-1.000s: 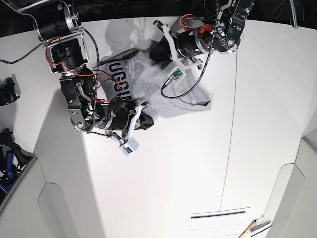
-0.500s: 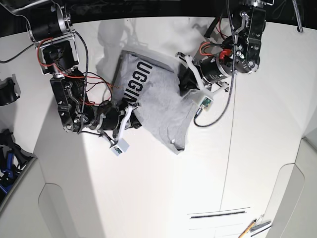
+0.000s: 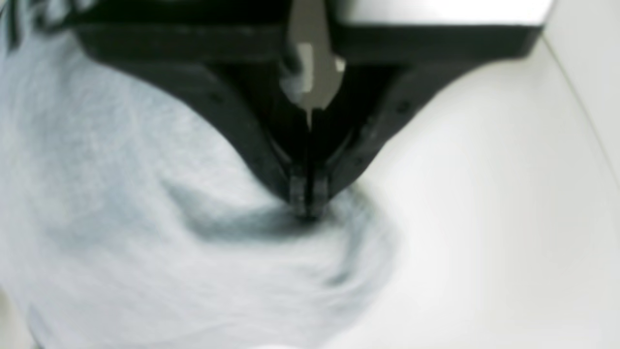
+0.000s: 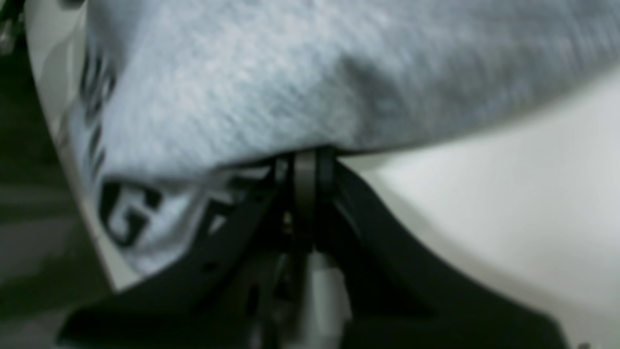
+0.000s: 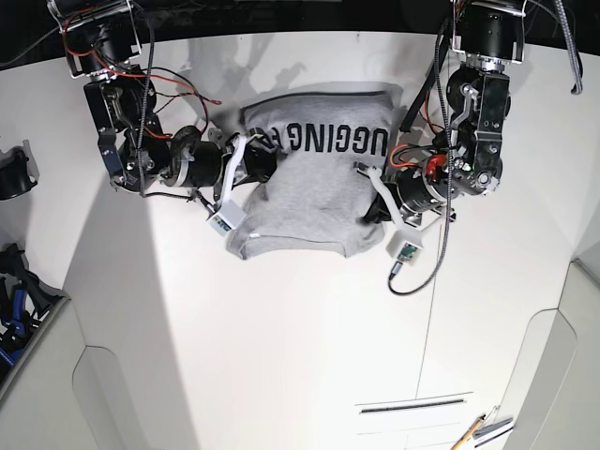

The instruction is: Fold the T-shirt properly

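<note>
The light-grey T-shirt [image 5: 314, 202] is stretched flat between my two grippers over the white table, with black block lettering [image 5: 328, 139] running across its far edge. My left gripper [image 5: 371, 208], on the right of the base view, is shut on the shirt's right side. In the left wrist view its jaws are closed, pinching grey cloth [image 3: 145, 194] at the left gripper's tip [image 3: 307, 209]. My right gripper [image 5: 261, 165] is shut on the shirt's left side. In the right wrist view, the right gripper [image 4: 305, 162] pinches a fold of the shirt [image 4: 290, 87] beside the lettering [image 4: 121, 213].
The white table [image 5: 309, 347] has a seam [image 5: 433, 300] running front to back on the right. A black object [image 5: 11, 173] and blue items [image 5: 11, 305] sit at the left edge. A pencil-like tool [image 5: 473, 431] and a grey strip [image 5: 412, 405] lie at the front right.
Both arms have swung apart, and the shirt has gone from a bunched diagonal drape to a wide spread between them. The lettering now runs across the far edge.
</note>
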